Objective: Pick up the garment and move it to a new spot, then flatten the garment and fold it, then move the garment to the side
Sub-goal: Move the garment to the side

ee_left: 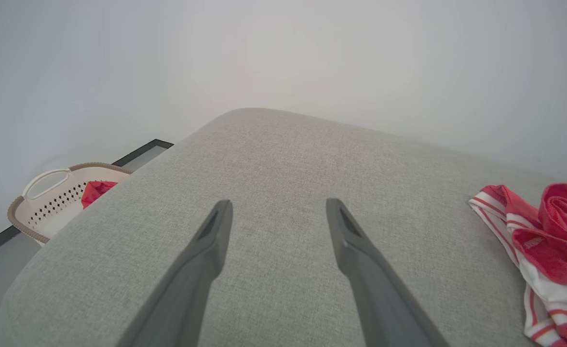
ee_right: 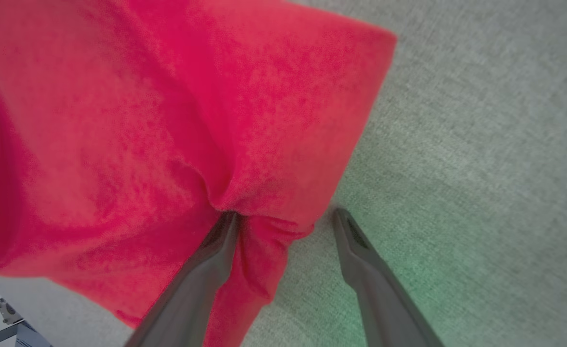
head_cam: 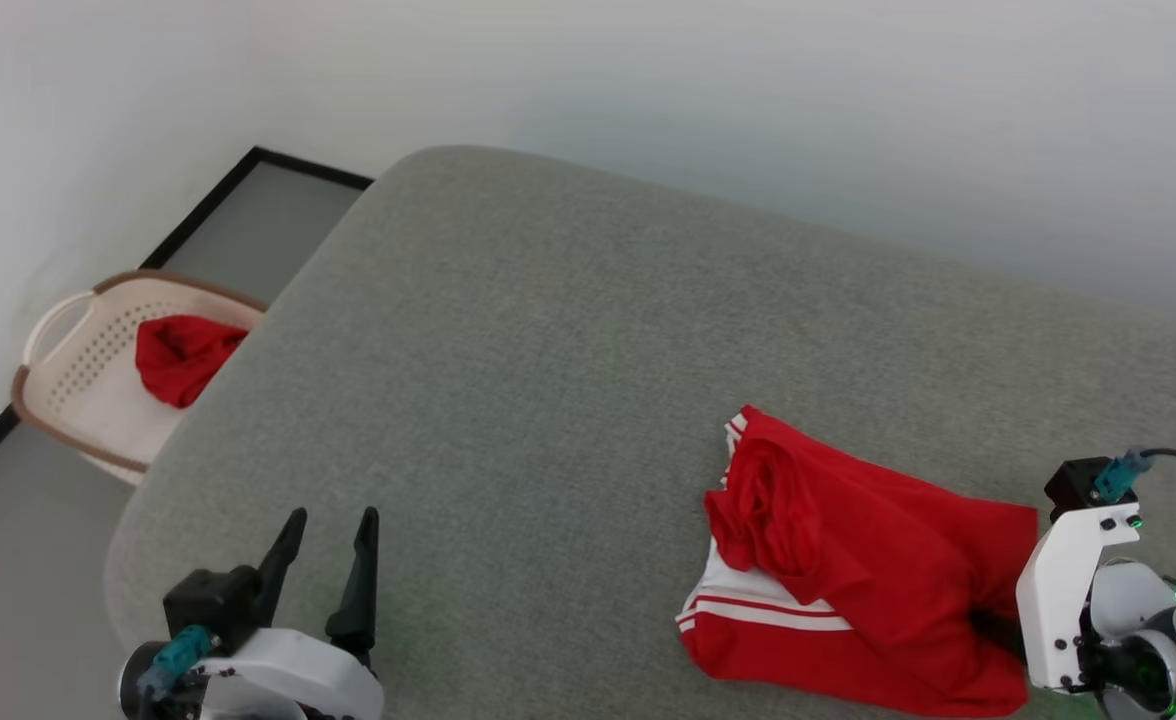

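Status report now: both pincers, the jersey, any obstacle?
Left pincer open, above bare cushion. Right pincer open, at edge of jersey, not gripping. Jersey crumpled on cushion. Basket off to the left, apart.

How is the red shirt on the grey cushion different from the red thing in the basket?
The red jersey with white striped trim lies on the grey cushion; the plain red cloth sits in the cream basket. The jersey has white stripes; the cloth shows none. Both are red and rumpled.
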You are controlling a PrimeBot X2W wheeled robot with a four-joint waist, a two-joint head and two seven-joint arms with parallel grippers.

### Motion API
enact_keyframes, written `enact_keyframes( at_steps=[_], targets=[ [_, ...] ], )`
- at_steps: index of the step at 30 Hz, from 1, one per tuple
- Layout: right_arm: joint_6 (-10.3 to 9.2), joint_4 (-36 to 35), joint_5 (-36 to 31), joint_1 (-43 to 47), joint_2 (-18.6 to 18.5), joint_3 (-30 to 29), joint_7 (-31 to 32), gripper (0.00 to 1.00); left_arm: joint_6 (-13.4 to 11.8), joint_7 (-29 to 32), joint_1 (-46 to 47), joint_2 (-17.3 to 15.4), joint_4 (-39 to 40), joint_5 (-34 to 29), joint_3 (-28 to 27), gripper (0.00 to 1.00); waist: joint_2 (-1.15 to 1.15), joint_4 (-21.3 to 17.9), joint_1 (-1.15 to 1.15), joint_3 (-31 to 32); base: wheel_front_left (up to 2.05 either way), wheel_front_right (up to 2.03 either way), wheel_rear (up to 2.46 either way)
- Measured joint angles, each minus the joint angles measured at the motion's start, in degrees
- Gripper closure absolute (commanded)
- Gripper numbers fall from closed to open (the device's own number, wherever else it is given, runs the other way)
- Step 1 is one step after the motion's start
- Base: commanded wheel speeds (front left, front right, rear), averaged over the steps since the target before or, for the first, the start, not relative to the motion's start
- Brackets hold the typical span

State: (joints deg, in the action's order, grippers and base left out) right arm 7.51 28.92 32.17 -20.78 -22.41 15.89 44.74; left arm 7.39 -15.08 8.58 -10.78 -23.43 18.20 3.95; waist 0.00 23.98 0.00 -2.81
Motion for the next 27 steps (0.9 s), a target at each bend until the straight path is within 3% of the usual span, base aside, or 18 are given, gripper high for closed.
enact_keyframes(
  at_steps=[1,2,4,19,27],
  targets=[
    [0.00,0.1,0.0,-0.3,0.1,0.1,0.8,0.00,0.0,0.0,0.1,0.1,-0.1,0.1,0.1,0.00,0.00,0.3,0.00,-0.3,0.00,0.00,0.00],
    [0.00,0.4,0.1,-0.7,0.0,0.1,1.6,0.40,0.0,0.0,0.2,0.1,-0.3,0.2,0.1,0.00,0.00,0.6,0.00,-0.6,0.00,0.00,0.00],
    [-0.04,0.2,0.6,-1.0,-0.4,0.6,3.0,1.00,0.0,0.0,0.5,0.3,-0.4,0.4,0.4,0.00,0.00,1.1,0.00,-1.0,0.00,0.00,0.00],
    [0.20,-0.6,3.3,-2.7,-3.4,-1.8,2.9,1.00,0.0,0.0,1.6,0.4,-0.2,1.0,0.3,0.00,0.00,-0.6,0.00,-2.6,0.00,0.00,0.00],
    [0.03,-2.3,3.1,-6.2,-8.4,-1.9,2.3,1.00,0.0,0.0,4.2,-0.1,1.5,0.9,0.5,0.00,0.00,-2.8,0.00,-4.7,0.00,0.00,0.00]
  ],
)
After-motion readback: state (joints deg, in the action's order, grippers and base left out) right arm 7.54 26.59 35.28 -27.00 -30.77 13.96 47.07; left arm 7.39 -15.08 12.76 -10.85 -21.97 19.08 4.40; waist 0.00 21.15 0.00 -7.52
